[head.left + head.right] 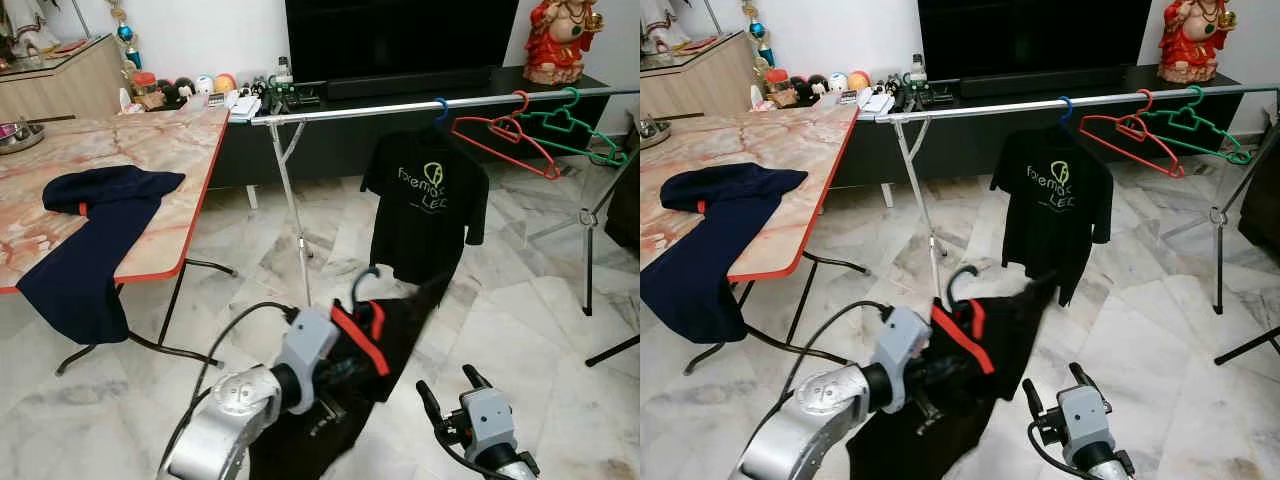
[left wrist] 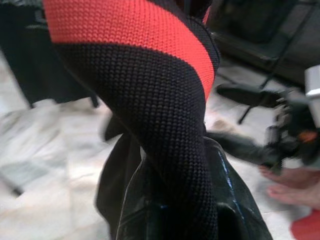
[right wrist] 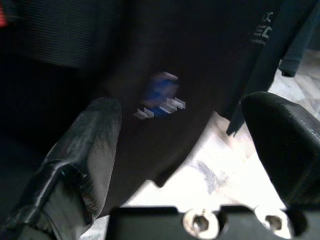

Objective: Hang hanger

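Note:
My left gripper [image 1: 348, 362] is low in front of me, shut on a dark hanger carrying a black shirt with a red collar [image 1: 365, 335]. The hanger's hook [image 1: 362, 283] points up, and the shirt drapes over the fingers and hides them. In the left wrist view the red-and-black knit [image 2: 150, 100] runs between the two fingers. My right gripper [image 1: 448, 388] stands open beside the shirt with nothing in it, and its fingers [image 3: 85, 145] are spread wide. The silver clothes rail [image 1: 400, 108] runs across ahead, well above and beyond the held hanger.
On the rail hang a black printed T-shirt [image 1: 425, 200], a red hanger [image 1: 505, 135] and a green hanger [image 1: 570, 125]. A marble-look table [image 1: 150, 150] at the left holds a navy garment [image 1: 95, 225]. A person's foot [image 2: 290, 182] is on the floor nearby.

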